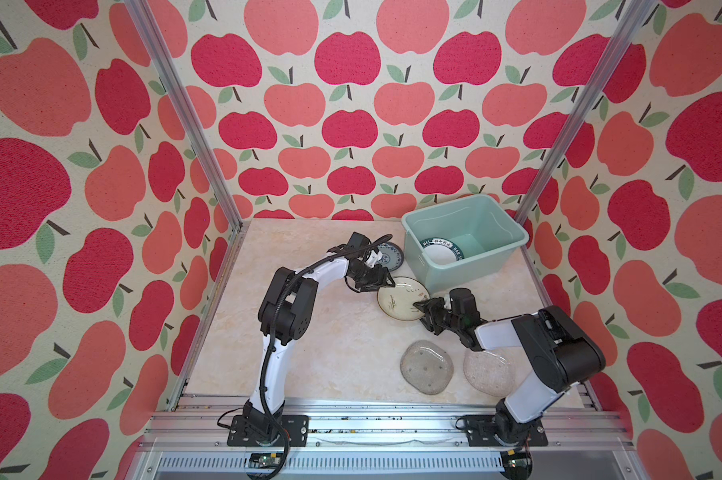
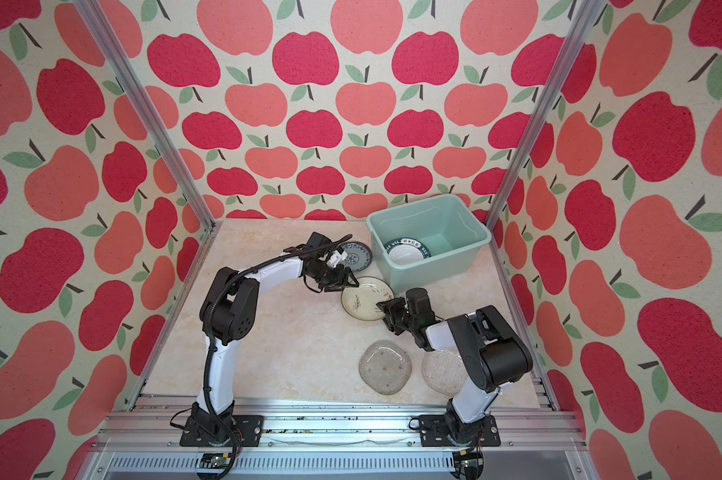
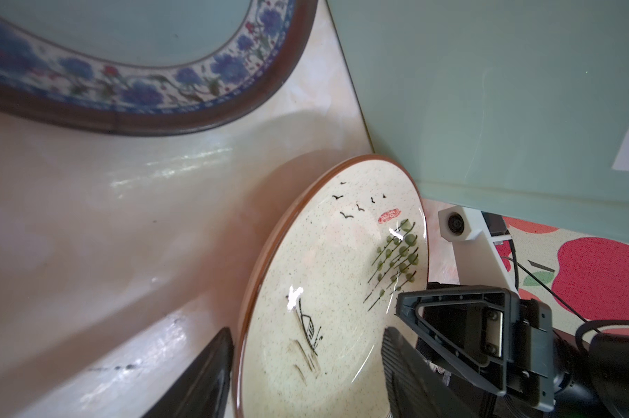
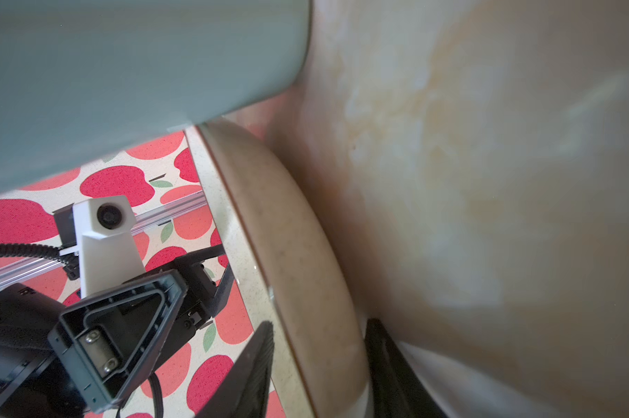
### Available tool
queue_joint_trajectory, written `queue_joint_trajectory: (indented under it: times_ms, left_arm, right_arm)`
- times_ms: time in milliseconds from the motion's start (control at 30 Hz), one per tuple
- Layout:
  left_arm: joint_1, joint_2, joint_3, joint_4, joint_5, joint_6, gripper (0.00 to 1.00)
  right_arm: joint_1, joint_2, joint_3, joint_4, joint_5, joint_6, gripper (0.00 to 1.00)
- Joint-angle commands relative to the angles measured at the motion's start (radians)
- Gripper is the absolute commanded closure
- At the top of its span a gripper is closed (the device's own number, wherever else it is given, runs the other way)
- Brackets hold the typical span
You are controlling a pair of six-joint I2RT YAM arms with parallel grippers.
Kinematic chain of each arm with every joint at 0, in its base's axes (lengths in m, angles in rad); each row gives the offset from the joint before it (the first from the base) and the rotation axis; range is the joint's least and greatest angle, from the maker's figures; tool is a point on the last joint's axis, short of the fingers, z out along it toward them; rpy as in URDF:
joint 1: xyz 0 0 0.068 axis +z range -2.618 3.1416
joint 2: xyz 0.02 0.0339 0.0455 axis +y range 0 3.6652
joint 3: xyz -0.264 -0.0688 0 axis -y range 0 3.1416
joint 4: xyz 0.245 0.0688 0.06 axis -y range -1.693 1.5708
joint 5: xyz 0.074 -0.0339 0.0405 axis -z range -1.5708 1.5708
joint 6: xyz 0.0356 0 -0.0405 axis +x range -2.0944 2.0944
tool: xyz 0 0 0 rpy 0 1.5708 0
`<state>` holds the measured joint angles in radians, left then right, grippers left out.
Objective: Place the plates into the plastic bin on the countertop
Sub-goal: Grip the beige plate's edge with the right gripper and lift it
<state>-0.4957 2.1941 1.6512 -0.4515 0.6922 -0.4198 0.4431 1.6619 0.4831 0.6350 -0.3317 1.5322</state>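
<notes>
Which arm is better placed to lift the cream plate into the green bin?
Probably the right. The right gripper straddles the rim of the cream plate, and the plastic bin stands on that arm's side; the left gripper, open at the opposite rim, would reach farther.

Two clear glass plates (image 1: 426, 366) (image 1: 486, 376), one cream plate (image 1: 399, 299), one blue patterned plate (image 1: 392, 255), one lettered-rim plate (image 1: 440, 254), one bin (image 1: 467, 220).

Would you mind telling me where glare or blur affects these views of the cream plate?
Left wrist view: cream plate sharp, small white glints on its glaze; right wrist view: its underside soft, countertop blurred; both top views: evenly lit, sharp.
</notes>
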Motion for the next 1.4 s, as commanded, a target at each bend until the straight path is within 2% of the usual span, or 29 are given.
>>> queue_joint_trajectory:
  times_ms: [0,267,500,767,933,1100,1200,1367]
  left_arm:
    - [-0.037,0.007,0.001,0.008,0.074,0.006,0.33]
    - [-0.045,-0.008,-0.001,-0.016,0.065,0.015,0.33]
    - [-0.061,-0.042,-0.025,-0.008,0.052,0.007,0.33]
    - [-0.059,-0.174,-0.141,0.096,0.027,-0.097,0.31]
    - [-0.043,-0.305,-0.194,0.109,-0.029,-0.136,0.27]
    - [-0.034,-0.469,-0.196,0.079,-0.155,-0.142,0.17]
    - [-0.035,-0.560,-0.165,0.037,-0.246,-0.133,0.12]
    - [-0.035,-0.688,-0.110,-0.046,-0.351,-0.134,0.08]
  right_arm:
    - [0.002,-0.052,0.011,-0.055,0.003,-0.037,0.61]
    - [0.006,-0.114,0.031,-0.169,0.024,-0.079,0.78]
    - [0.013,-0.175,0.052,-0.277,0.030,-0.111,0.88]
    - [0.017,-0.383,0.062,-0.510,0.016,-0.202,0.96]
    - [0.000,-0.539,0.115,-0.727,0.034,-0.324,1.00]
    - [-0.027,-0.608,0.218,-0.909,-0.021,-0.471,1.00]
    - [-0.033,-0.623,0.324,-1.040,-0.056,-0.598,1.00]
    - [-0.060,-0.594,0.588,-1.259,-0.122,-0.898,1.00]
